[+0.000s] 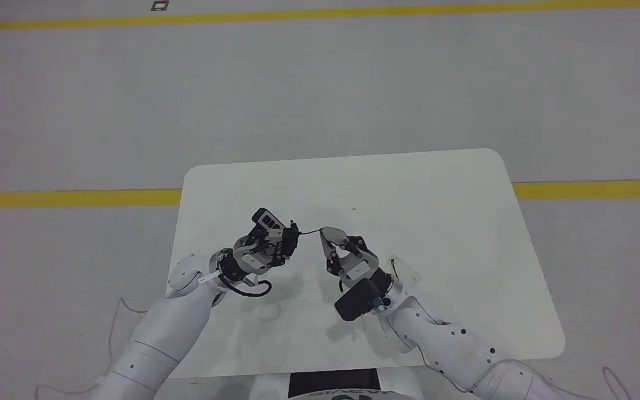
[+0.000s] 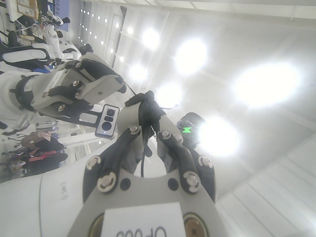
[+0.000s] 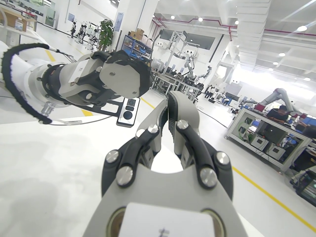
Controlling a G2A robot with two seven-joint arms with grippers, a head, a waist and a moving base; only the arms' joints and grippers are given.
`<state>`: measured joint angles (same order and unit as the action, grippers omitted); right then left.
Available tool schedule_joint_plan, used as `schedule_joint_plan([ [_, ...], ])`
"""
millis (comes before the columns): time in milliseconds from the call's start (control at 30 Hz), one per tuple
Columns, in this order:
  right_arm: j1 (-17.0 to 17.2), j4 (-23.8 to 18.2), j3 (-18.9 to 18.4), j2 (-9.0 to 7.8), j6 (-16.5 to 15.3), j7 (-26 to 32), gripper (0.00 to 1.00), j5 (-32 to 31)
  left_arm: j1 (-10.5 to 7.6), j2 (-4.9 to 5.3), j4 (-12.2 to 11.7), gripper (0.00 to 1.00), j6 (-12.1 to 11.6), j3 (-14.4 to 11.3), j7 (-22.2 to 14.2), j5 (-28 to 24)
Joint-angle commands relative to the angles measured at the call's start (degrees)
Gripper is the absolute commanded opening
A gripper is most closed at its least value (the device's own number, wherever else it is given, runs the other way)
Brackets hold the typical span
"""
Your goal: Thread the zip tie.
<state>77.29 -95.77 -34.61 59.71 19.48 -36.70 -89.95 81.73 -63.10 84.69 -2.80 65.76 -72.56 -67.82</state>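
Where the arms meet above the counter (image 1: 430,200) in the top view, the zip tie (image 1: 309,230) bridges the left gripper (image 1: 291,238) and the right gripper (image 1: 326,240). Left wrist view: the left fingers (image 2: 148,110) pinch the tie, its tail poking free. Right wrist view: the right fingers (image 3: 182,109) are pressed together.

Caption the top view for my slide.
Left gripper and right gripper hold a thin black zip tie between them over the white table.
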Motion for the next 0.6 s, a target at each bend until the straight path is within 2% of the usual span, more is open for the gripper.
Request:
schedule_joint_plan([
  [0,0.06,0.05,-0.1,0.0,0.0,0.1,0.0,0.0,0.0,0.0,0.0,0.0,0.0,0.0,0.0,0.0],
  [567,0.41,0.28,-0.71,-0.09,0.0,0.94,0.0,0.0,0.0,0.0,0.0,0.0,0.0,0.0,0.0,0.0],
])
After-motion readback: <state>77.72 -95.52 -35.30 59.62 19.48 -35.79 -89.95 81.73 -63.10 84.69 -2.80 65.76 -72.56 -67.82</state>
